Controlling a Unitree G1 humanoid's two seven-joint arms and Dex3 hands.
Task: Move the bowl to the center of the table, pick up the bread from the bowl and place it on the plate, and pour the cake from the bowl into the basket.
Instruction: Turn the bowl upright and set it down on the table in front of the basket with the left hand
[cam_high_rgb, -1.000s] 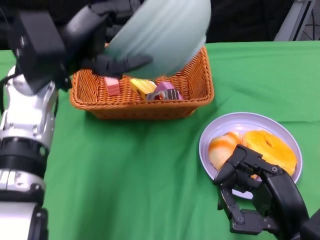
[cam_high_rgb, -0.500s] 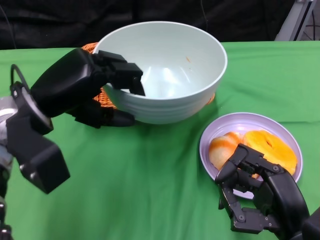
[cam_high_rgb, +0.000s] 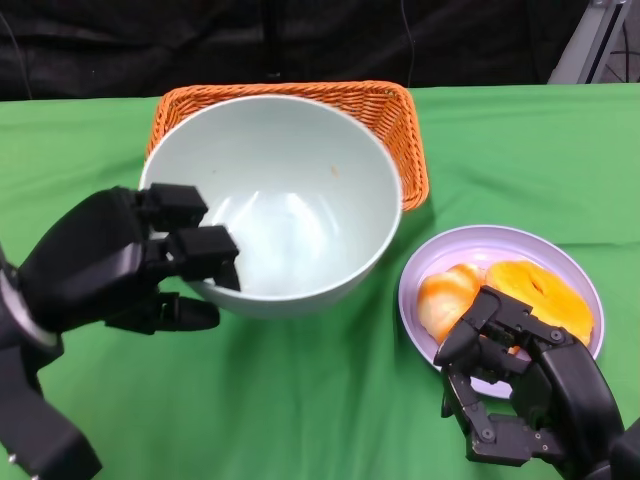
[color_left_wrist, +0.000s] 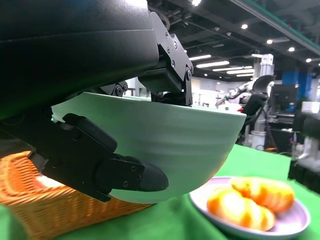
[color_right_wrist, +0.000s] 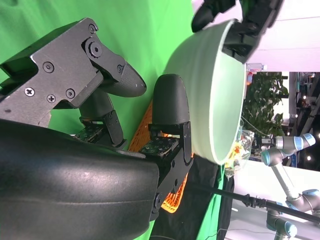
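My left hand (cam_high_rgb: 120, 265) grips the rim of the pale green bowl (cam_high_rgb: 290, 200), fingers inside and thumb under it. The bowl is upright and empty, held just in front of the orange wicker basket (cam_high_rgb: 410, 140); the left wrist view shows the bowl (color_left_wrist: 165, 145) lifted off the cloth. The basket's contents are hidden behind the bowl. Bread (cam_high_rgb: 500, 295) lies on the lilac plate (cam_high_rgb: 560, 260) at the right. My right hand (cam_high_rgb: 520, 390) rests at the plate's near edge, fingers curled, holding nothing.
A green cloth (cam_high_rgb: 300, 400) covers the table. The basket (color_left_wrist: 35, 200) stands at the back centre, the plate (color_left_wrist: 280, 225) at the front right. A dark backdrop lies behind the table.
My left hand has turned the bowl upright from its tipped pose over the basket and brought it down and toward me. The right hand has stayed put.
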